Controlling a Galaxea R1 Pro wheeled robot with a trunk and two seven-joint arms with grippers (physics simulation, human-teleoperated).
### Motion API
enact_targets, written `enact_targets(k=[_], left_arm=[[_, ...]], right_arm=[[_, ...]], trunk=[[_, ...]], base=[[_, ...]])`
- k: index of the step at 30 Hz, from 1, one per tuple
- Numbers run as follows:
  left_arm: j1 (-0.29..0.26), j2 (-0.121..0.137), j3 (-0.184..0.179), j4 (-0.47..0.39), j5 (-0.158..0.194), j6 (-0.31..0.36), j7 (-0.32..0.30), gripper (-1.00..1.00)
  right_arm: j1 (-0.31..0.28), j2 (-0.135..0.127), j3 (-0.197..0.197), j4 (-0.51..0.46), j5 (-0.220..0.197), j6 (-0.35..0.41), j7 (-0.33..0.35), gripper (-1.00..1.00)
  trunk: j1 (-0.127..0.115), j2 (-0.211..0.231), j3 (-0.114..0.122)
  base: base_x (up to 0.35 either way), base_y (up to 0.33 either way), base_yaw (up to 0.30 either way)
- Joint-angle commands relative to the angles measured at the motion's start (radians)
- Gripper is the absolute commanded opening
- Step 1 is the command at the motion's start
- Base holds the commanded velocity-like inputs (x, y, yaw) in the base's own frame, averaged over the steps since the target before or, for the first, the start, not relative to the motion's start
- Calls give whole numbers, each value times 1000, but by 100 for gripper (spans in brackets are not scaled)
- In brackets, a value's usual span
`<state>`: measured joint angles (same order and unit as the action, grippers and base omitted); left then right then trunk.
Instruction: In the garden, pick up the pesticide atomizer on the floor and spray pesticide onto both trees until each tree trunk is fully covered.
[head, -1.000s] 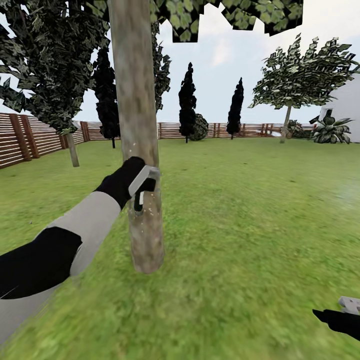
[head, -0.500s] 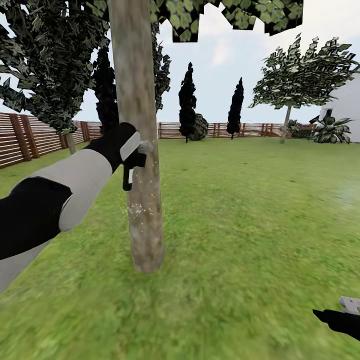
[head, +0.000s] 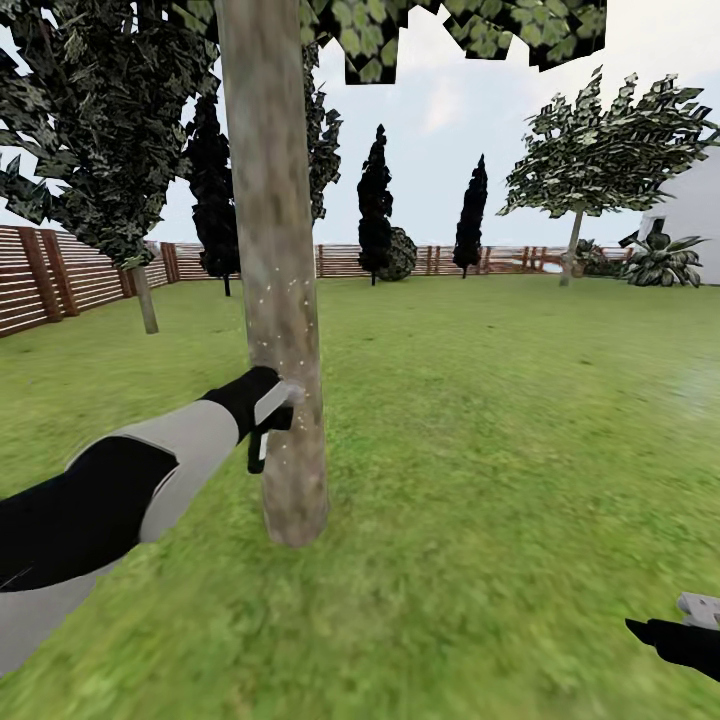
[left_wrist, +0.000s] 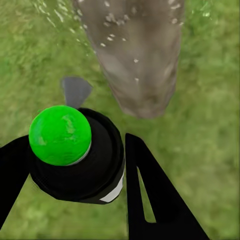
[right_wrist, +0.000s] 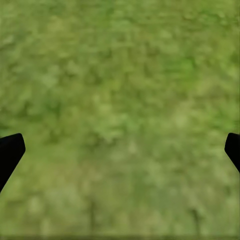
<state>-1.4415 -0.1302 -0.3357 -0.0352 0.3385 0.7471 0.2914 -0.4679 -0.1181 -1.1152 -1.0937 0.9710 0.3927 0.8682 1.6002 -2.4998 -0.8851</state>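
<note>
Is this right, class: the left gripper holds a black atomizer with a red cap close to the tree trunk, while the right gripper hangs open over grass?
Not quite. The atomizer in the left gripper has a green cap, not red, as the left wrist view shows. The rest holds: it sits close to the tree trunk, and the right gripper is open over grass.

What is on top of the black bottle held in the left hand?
In the left wrist view, a round green cap sits on the black atomizer bottle gripped in the left hand. The bottle's body below is hidden by its own shoulder.
</note>
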Motion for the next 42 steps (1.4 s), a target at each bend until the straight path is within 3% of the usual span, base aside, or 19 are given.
enact_targets(k=[1, 7, 14, 26, 29, 33, 42], left_arm=[[22, 0, -3, 0, -3, -17, 0, -100], [119, 0, -3, -1, -4, -84, 0, -100], [122, -2, -3, -3, -4, -86, 0, -100], [122, -4, -4, -5, -3, -86, 0, -100], [122, -5, -4, -5, -4, -86, 0, -100], [122, -5, -4, -5, -4, -86, 0, -100], [122, -4, -3, -10, -4, -86, 0, -100]], right_arm=[[0, 0, 0, 0, 0, 0, 0, 100], [0, 0, 0, 0, 0, 0, 0, 100], [0, 0, 0, 0, 0, 0, -1, 100], [0, 0, 1, 0, 0, 0, -2, 100], [0, 1, 2, 0, 1, -2, -2, 100], [0, 3, 2, 0, 3, -63, -2, 100], [0, 2, 0, 0, 0, -76, 1, 100]], trunk=[[0, 0, 0], [0, 0, 0], [0, 0, 0], [0, 0, 0], [0, 0, 0], [0, 0, 0], [0, 0, 0]], base=[[0, 0, 0], [0, 0, 3], [0, -34, 209], [0, -311, 252], [0, -322, 54], [0, -322, 5], [27, -322, 0]])
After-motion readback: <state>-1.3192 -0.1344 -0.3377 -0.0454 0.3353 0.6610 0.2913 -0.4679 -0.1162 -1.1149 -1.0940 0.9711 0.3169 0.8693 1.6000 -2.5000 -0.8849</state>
